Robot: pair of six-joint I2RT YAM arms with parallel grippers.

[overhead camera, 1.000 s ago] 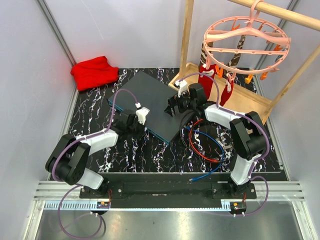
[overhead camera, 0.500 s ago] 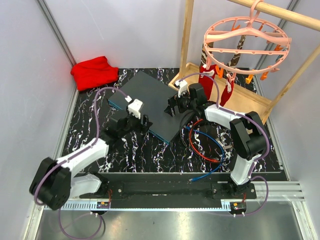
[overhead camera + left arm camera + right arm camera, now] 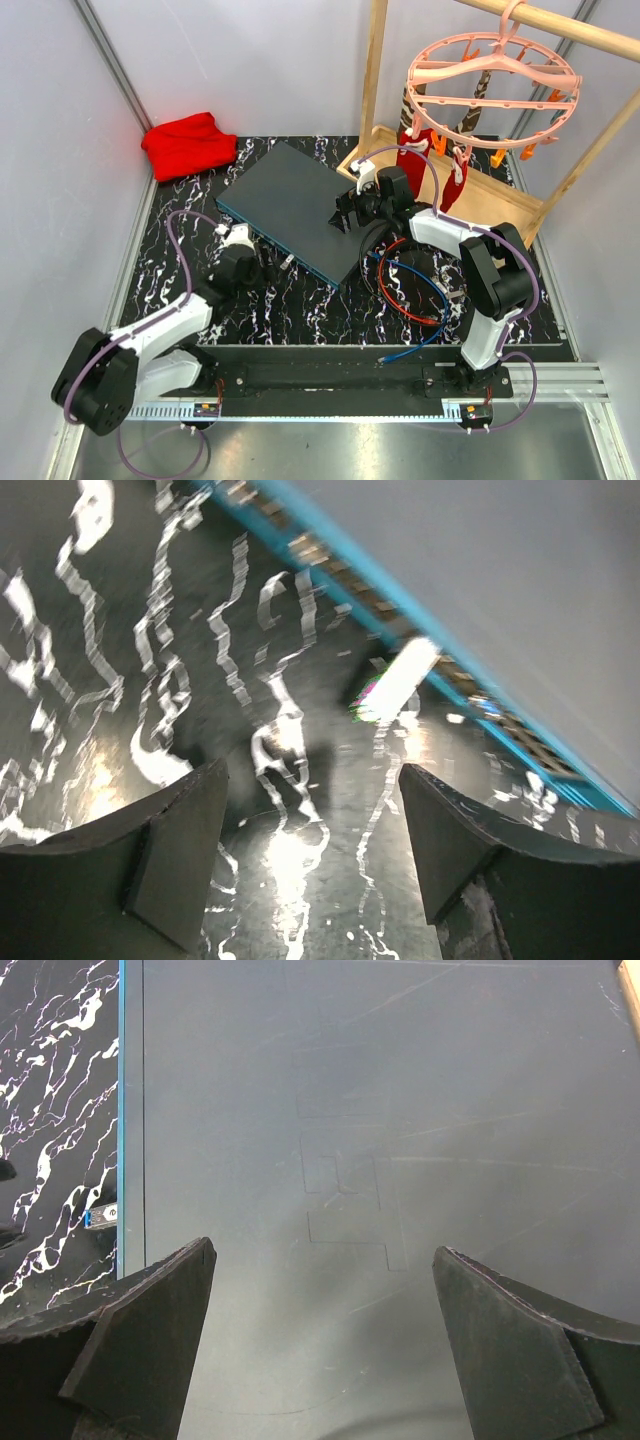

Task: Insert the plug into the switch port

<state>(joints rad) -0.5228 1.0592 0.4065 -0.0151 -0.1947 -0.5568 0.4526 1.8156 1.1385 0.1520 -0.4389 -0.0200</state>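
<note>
Backed off the switch point(image 3: 290, 205), the left fingers point(image 3: 190, 840) now stand wide and empty; the plug point(image 3: 395, 680) sits at its teal front edge, seemingly seated. The right fingers point(image 3: 150, 1330) gape above the switch top. Retreat straight, avoiding the plug.

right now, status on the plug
Both open: left gripper empty, right gripper over switch top. Plug at port edge, seating unclear. Nothing between it and left gripper.
</note>
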